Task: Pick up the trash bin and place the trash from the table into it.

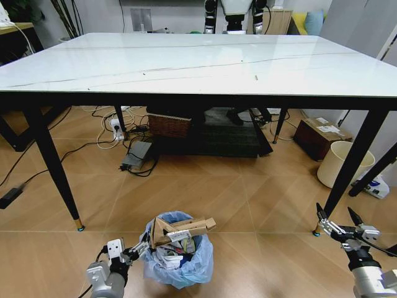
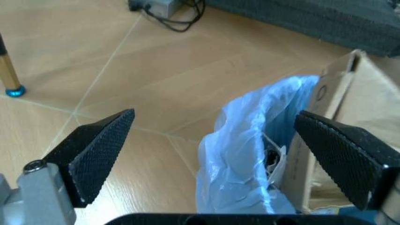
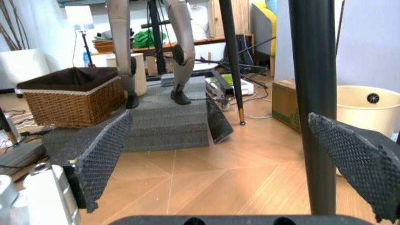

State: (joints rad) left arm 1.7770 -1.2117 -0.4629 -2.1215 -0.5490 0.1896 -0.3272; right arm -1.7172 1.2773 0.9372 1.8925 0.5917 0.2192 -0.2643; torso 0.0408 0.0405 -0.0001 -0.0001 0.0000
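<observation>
A: L fingers [image 2: 100,154]?
B: Spread wide, nothing clamped. The left gripper [image 1: 133,253] is held low at the trash bin [image 1: 180,264], on the floor in front of the table [image 1: 198,65]; in the wrist view the blue liner rim is seen just inside the far pad, w/ the bin not squarely between the pads.

A: Trash?
B: Brown cardboard [image 1: 183,231] and white scraps are already packed in the bin, sticking up past the rim. The tabletop looks bare apart from a tiny speck.

A: Step, then?
B: Judged as backing away from the bin, having let go. A small shift away from the rim is called for, to the left; thin plastic could slip.

A: R side?
B: The right gripper [image 1: 339,218] is held apart too, empty, low by a table leg [image 1: 350,164]. A cream bin [image 1: 342,162] and cardboard box [image 1: 319,136] stand beyond; cables and a wicker basket [image 1: 169,124] lie under the table.
</observation>
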